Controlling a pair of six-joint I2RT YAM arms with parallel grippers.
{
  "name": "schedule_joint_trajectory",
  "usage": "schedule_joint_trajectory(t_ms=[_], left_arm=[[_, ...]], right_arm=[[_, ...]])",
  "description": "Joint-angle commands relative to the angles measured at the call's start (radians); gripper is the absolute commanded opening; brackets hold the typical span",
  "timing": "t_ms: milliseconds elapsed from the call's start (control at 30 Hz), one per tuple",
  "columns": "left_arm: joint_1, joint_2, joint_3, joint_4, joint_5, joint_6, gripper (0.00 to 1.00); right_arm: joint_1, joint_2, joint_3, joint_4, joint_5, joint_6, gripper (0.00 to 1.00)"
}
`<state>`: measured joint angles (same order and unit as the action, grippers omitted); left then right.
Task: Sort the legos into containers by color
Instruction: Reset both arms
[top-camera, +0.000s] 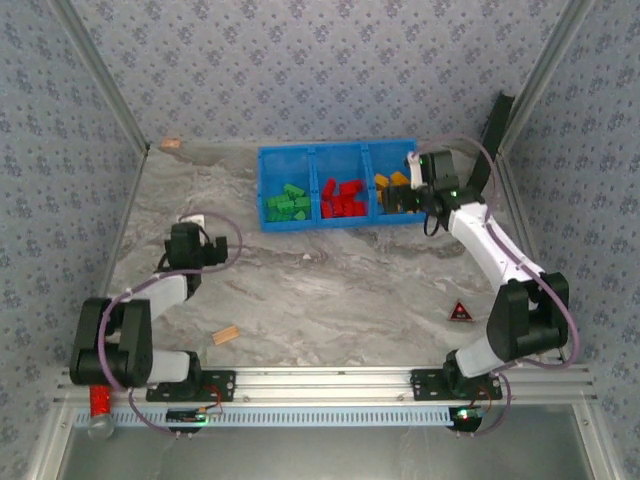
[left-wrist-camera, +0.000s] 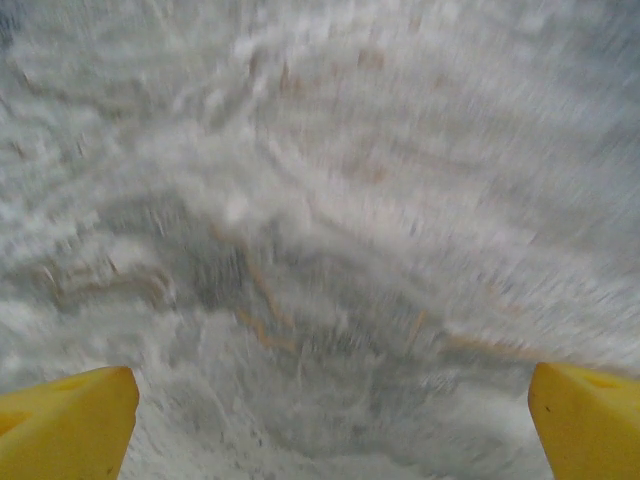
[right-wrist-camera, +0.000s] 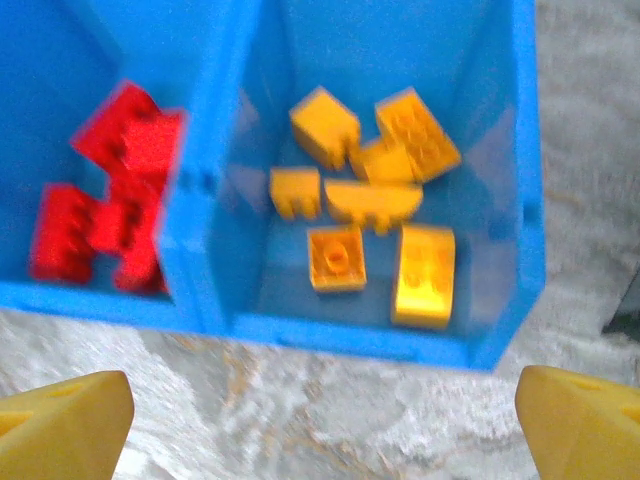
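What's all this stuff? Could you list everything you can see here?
tray: one, blue, three compartments, far centre.
green bricks: several, left compartment.
red bricks: several, middle compartment.
yellow-orange bricks: about seven, right compartment.
wooden block: one, tan, near left.
triangular piece: one, red, near right.
cylinder: one, red, near-left corner.
table: one, grey marbled.
left end effector: one, yellow fingers, open, over bare table.
right end effector: one, yellow fingers, open, at tray's near edge.

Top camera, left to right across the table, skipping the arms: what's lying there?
small tan piece at the far edge → wooden block → in the blue tray, green legos → red legos → yellow-orange legos → red triangle
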<state>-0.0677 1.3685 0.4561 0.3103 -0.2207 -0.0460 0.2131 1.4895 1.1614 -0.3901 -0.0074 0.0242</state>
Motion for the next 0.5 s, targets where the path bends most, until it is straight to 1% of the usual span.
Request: schedule_joint_trajectory(t_ms=[0,33,67,133,200,233,267,300,367,400,467], left_arm=[[0.016,0.040,-0.027,0.380,-0.031,0.028,1.00],[0.035,0.063,-0.040,0.419,-0.001,0.011,1.00],[0.043,0.100,-0.058,0.471,-0.009,-0.005,1.00],[0.058,0.200,-0.127,0.734,0.000,-0.007,1.00],[0.080,0.140,-0.109,0.583,0.070,-0.024,1.00],[0.095,0.178,-0.119,0.672,0.104,-0.027,1.00],[0.109,0.175,-0.114,0.665,0.135,-0.033,1.00],[0.116,0.149,-0.085,0.556,0.157,-0.036,1.00],[0.115,0.172,-0.070,0.571,0.183,-0.020,1.00],[0.113,0.162,-0.058,0.521,0.195,-0.013,1.00],[0.103,0.169,-0.051,0.522,0.200,0.004,1.00]], right_arm=[[-0.030,-0.006,-0.122,0.180,0.000,-0.051,1.00],[-0.035,-0.023,-0.171,0.217,0.022,-0.044,1.00],[-0.040,-0.039,-0.226,0.264,0.026,-0.050,1.00],[-0.037,-0.087,-0.362,0.441,0.056,-0.082,1.00],[-0.034,-0.115,-0.488,0.607,0.064,-0.129,1.00],[-0.033,-0.121,-0.523,0.648,0.074,-0.139,1.00],[-0.034,-0.121,-0.545,0.672,0.077,-0.144,1.00],[-0.038,-0.122,-0.571,0.705,0.077,-0.150,1.00],[-0.044,-0.121,-0.628,0.793,0.072,-0.160,1.00],[-0.051,-0.119,-0.657,0.840,0.068,-0.162,1.00],[-0.077,-0.113,-0.687,0.882,0.048,-0.155,1.00]])
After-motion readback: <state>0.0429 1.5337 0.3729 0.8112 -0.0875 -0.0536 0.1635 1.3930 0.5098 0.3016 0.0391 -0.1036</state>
